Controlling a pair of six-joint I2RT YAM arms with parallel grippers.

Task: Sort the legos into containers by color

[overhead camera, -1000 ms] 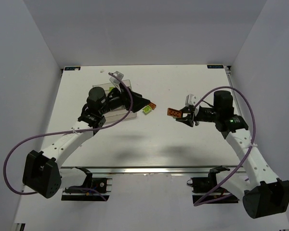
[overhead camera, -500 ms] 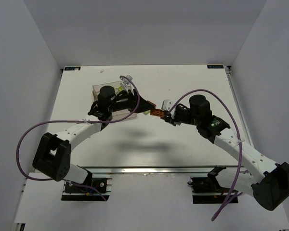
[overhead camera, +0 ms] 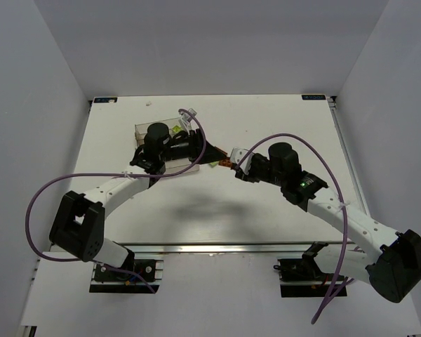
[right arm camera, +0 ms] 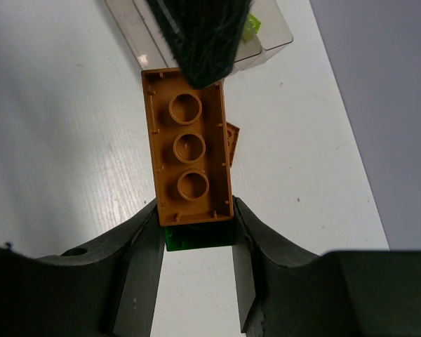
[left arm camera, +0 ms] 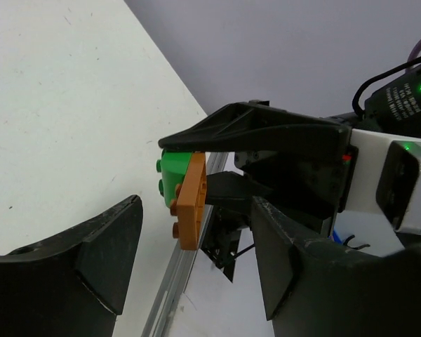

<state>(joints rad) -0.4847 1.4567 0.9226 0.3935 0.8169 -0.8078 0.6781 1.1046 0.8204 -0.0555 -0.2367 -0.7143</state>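
- At the left of the top view, the containers (overhead camera: 144,131) stand on the far left part of the white table (overhead camera: 266,210). They are clear bins joined side by side, and the left arm partly covers them.
- In the right wrist view a lime brick (right arm camera: 250,28) shows through the clear walls. I cannot tell in which compartment it lies.
- The left gripper (left arm camera: 193,207) reaches from the containers toward the middle of the table. Its jaws stand apart. In its own wrist view the two dark fingers (left arm camera: 105,260) flank the carried bricks with a gap on each side. In the right wrist view one of these fingers covers the far end of the orange brick; I cannot tell if it touches.
- Between the two grippers is the orange brick (right arm camera: 189,158). It is a flat piece, and its hollow underside with three round tubes faces the right wrist camera. A green brick (left arm camera: 174,172) is joined to its studded side.
- A second small orange piece (right arm camera: 232,140) lies on the table behind them, just beside the containers.
- The right gripper (overhead camera: 237,168) comes from the right and holds this pair above the table. Its jaws are narrow and press the near end of the orange brick from both sides.
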